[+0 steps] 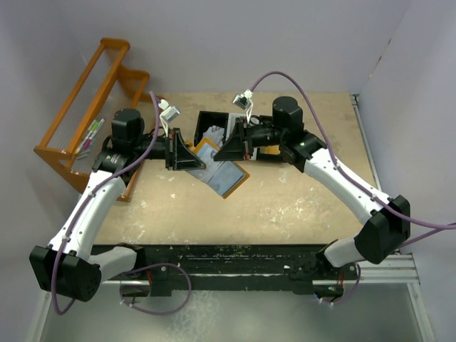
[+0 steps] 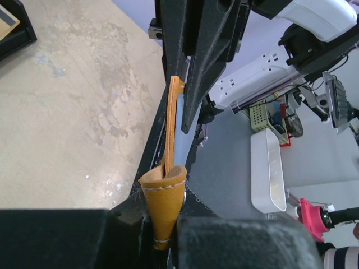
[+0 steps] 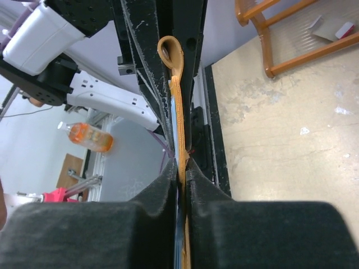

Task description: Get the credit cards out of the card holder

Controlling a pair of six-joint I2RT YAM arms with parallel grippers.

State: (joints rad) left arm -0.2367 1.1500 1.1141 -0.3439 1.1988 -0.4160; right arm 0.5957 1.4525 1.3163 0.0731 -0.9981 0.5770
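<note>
The tan-orange card holder (image 1: pixel 225 178) hangs open above the table between both grippers, its pale blue-grey inside facing up. My left gripper (image 1: pixel 187 158) is shut on its curled leather end (image 2: pixel 164 204), pinched between the black pads (image 2: pixel 235 244). From the other side, my right gripper (image 1: pixel 226 151) is shut on the holder's edge (image 3: pixel 178 112), which runs straight up from its closed pads (image 3: pixel 247 235). In both wrist views the holder shows edge-on. I cannot make out the credit cards; they are hidden inside the holder or by the fingers.
A black tray (image 1: pixel 206 120) with white scraps (image 1: pixel 212 134) sits just behind the grippers. An orange wooden rack (image 1: pixel 92 107) stands at the back left. The table's front rail (image 1: pixel 235 260) lies well in front of the holder.
</note>
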